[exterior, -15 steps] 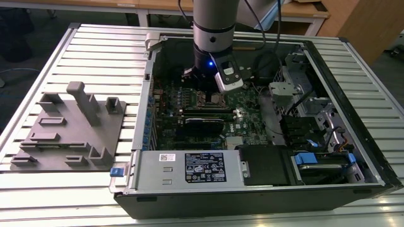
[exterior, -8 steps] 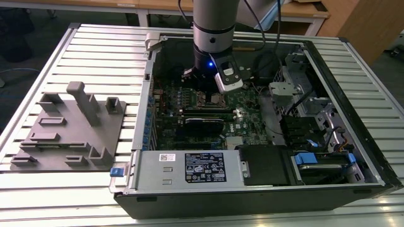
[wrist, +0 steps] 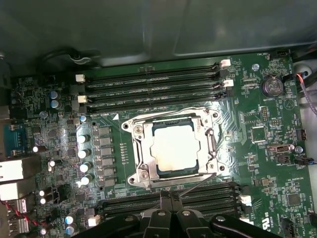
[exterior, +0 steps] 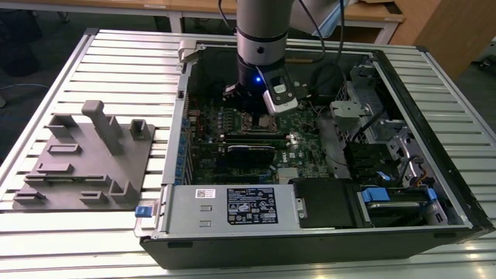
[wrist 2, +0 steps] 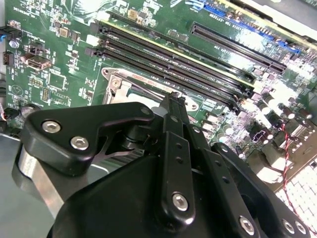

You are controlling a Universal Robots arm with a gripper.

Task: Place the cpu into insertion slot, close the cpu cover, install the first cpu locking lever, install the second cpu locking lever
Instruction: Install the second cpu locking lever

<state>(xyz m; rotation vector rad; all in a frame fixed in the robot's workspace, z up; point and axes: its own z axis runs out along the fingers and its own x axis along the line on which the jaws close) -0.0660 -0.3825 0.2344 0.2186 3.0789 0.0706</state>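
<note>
The cpu [wrist: 174, 148] sits in the insertion slot [wrist: 139, 148] under the lowered cpu cover [wrist: 210, 146], while the clenched, empty claw [wrist: 171, 197] hovers beside a locking lever [wrist: 195, 184], which could slip off and scrape the board.

Exterior view: looking down from high and well back at the open computer case [exterior: 310, 174] on the slatted table [exterior: 116, 64], taking in the arm [exterior: 262, 40]. First wrist view: facing almost straight down, close over the green circuit board [wrist: 257, 163]. Second wrist view: peering nearer and slanted past the gripper [wrist 2: 173, 99], sharing the same board [wrist 2: 59, 44].
</note>
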